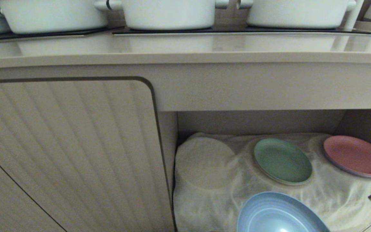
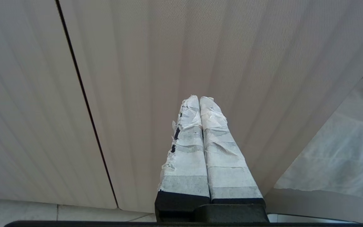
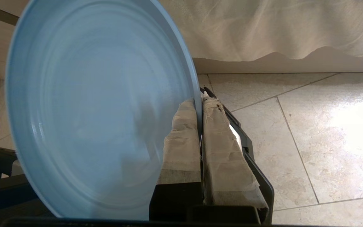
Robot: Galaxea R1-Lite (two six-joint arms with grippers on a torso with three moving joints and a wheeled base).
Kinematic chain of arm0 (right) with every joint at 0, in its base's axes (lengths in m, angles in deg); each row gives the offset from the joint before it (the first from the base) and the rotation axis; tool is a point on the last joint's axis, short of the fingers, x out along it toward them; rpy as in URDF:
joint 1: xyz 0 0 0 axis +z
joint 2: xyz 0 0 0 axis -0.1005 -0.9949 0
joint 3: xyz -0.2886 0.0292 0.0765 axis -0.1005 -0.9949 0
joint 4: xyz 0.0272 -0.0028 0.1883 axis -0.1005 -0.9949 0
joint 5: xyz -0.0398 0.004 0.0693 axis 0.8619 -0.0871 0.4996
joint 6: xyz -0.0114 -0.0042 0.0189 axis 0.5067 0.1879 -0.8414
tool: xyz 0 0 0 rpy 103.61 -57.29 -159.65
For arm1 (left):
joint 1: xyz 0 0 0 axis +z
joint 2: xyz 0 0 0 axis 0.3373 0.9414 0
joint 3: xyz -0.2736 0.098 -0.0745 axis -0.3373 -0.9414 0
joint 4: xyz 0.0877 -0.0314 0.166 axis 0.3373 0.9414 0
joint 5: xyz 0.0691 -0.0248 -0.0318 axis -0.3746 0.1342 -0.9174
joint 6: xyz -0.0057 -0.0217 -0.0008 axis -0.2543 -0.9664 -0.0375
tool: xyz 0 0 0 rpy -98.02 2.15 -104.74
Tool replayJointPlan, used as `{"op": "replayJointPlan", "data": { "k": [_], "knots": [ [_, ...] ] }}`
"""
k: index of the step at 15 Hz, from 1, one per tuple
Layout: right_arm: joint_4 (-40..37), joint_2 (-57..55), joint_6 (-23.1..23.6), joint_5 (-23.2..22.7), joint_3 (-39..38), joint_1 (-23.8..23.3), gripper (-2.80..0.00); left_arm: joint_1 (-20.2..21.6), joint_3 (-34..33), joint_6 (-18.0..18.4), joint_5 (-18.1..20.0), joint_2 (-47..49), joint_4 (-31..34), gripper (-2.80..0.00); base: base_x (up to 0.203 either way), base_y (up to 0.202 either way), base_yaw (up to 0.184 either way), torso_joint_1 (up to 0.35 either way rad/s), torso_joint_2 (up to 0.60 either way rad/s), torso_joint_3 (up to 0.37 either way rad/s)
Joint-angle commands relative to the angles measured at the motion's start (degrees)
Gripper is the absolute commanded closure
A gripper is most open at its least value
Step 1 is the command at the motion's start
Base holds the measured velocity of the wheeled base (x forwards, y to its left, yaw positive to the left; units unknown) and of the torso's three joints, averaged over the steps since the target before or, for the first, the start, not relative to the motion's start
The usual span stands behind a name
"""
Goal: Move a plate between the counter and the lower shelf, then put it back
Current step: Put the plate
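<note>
1 right tool [image 3: 199, 105] clamped tight on the light-blue plate [image 3: 99, 104] rim, left tool [image 2: 199, 100] closed, empty

Soft, even indoor light is filling the head view, w/ a dull sheen running along the counter [image 1: 185, 48] at the top of the frame, where the pots' [image 1: 169, 13] pale reflections are showing. The lower shelf [image 1: 262, 120] at lower right is sitting in dimmer shade, esp. its back wall. The counter's front edge is bowing at the frame's sides, i.e. lens distortion. A small glare spot is shining on the plate [image 1: 280, 214] at the bottom edge. In the right wrist view, strong glare is washing out the floor tiles [image 3: 342, 126] at mid right, and the plate's face is looking soft, out of focus. The left wrist view is reading flat & evenly lit, w/ faint streaky shading down the cabinet door [image 2: 137, 78]
</note>
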Motion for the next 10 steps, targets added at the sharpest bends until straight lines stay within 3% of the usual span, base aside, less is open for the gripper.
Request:
{"op": "replayJointPlan", "data": {
  "k": [1, 10],
  "knots": [
    [0.1, -0.1, -0.1, -0.1, 0.0, 0.0, 0.0, 0.0, 0.0, 0.0, 0.0, 0.0, 0.0, 0.0, 0.0, 0.0, 0.0, 0.0, 0.0, 0.0],
    [0.1, 0.0, -0.1, -0.1, 0.0, 0.0, 0.0, 0.0, 0.0, 0.0, 0.0, 0.0, 0.0, 0.0, 0.0, 0.0, 0.0, 0.0, 0.0, 0.0]
  ]
}}
